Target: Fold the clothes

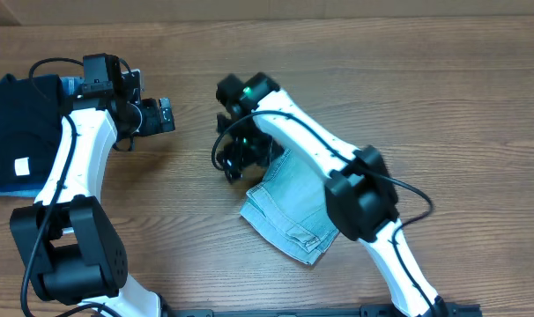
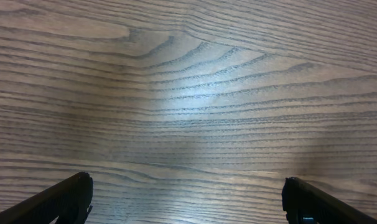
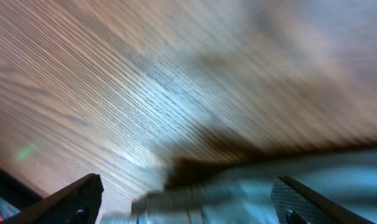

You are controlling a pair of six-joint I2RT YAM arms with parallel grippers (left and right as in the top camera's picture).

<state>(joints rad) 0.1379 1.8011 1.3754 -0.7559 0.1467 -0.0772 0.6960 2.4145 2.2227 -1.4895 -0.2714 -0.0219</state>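
Wood-grain table (image 1: 426,106), folded black garment (image 1: 16,114) far left, white tag (image 1: 22,165)

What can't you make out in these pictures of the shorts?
Overhead: the right arm covers part of the denim shorts.
Right wrist: the shorts are blurred and cut off by the bottom edge.
Overhead: the black garment runs off the left edge.
Left wrist: only table shows.

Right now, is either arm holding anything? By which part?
Nothing is held. The left fingers are open over bare table; the right fingers stand wide apart at the edge of the shorts, not pinching it.
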